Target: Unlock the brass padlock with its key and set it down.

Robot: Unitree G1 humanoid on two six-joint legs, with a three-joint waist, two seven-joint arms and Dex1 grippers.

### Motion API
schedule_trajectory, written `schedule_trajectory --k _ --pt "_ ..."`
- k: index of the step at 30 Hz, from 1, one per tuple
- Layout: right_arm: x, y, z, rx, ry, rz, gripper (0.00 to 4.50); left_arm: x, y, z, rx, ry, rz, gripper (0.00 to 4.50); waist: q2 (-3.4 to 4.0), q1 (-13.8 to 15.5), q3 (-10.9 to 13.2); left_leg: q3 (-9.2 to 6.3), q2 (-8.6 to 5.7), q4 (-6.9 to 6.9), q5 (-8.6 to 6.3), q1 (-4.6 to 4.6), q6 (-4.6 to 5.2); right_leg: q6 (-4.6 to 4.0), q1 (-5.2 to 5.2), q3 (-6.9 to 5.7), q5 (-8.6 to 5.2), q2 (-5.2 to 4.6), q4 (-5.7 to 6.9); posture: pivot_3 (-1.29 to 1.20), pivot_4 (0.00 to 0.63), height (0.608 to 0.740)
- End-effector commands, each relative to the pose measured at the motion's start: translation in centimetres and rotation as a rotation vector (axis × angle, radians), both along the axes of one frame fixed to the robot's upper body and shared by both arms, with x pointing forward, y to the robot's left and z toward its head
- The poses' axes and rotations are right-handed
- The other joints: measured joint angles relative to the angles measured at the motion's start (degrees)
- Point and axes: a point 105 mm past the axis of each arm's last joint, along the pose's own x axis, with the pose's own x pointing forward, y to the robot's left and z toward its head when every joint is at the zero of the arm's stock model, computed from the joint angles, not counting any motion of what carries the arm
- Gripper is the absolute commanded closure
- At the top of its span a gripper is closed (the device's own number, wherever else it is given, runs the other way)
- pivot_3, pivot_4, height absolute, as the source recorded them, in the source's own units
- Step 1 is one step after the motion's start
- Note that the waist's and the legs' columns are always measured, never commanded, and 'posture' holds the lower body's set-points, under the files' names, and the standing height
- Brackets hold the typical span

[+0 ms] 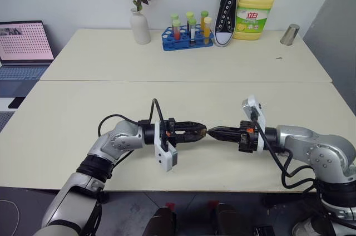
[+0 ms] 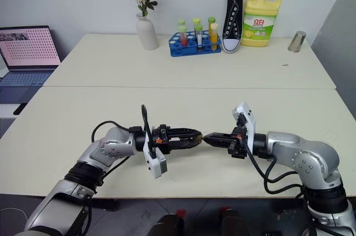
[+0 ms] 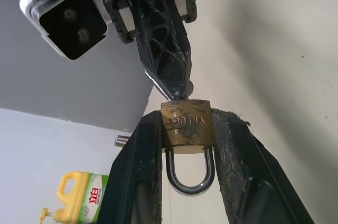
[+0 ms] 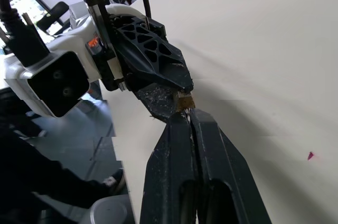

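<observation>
Handling the brass padlock (image 3: 186, 126) looks like a matter of a firm pinch on its flat sides: it is small, rigid metal, probably heavy for its size, and smooth enough to twist out of a loose grip when the key turns. The body is the place to hold it, leaving the shackle and keyway free.

In the middle of the head views, above the pale table (image 1: 183, 88), the left gripper (image 3: 186, 145) and right gripper (image 1: 218, 133) meet tip to tip. The left jaws pinch the padlock body between them. The right jaws are pressed together, their tips at the keyway end; a key is likely held there, though I cannot make it out.

The padlock, in the lower centre of the left wrist view, is scuffed yellow brass with stamped lettering. Its silvery shackle (image 3: 188, 174) loops toward the camera, apparently still seated.
</observation>
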Motion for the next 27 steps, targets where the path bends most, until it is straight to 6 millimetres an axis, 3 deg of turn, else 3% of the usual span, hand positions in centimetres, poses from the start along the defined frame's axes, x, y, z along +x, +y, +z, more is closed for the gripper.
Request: schedule_trajectory --k 1,9,27 --pt "-1.0 0.5 1.3 0.068 0.084 0.082 4.5 0.1 0.0 1.2 -0.017 -0.066 -0.011 3.53 0.0 -0.01 0.0 0.0 0.0 0.0 0.0 0.0 0.0 0.0 0.0 0.0 0.0 0.0 0.0 0.0 0.15 0.74" --pt "0.1 0.6 1.5 0.146 0.294 0.054 4.5 0.4 0.2 0.9 0.003 -0.097 -0.005 3.53 0.02 -0.09 -0.01 0.03 0.0 -0.02 0.0 0.0 0.01 -0.01 -0.02 0.04 0.0 0.0 0.04 0.0 0.15 0.74" --pt "0.0 1.8 1.6 0.133 0.332 0.032 4.5 0.5 0.5 0.6 0.0 -0.097 0.007 3.53 0.03 -0.17 -0.01 0.03 0.0 -0.02 0.0 -0.04 0.02 -0.01 -0.04 0.04 0.0 0.0 0.05 0.0 0.15 0.74"
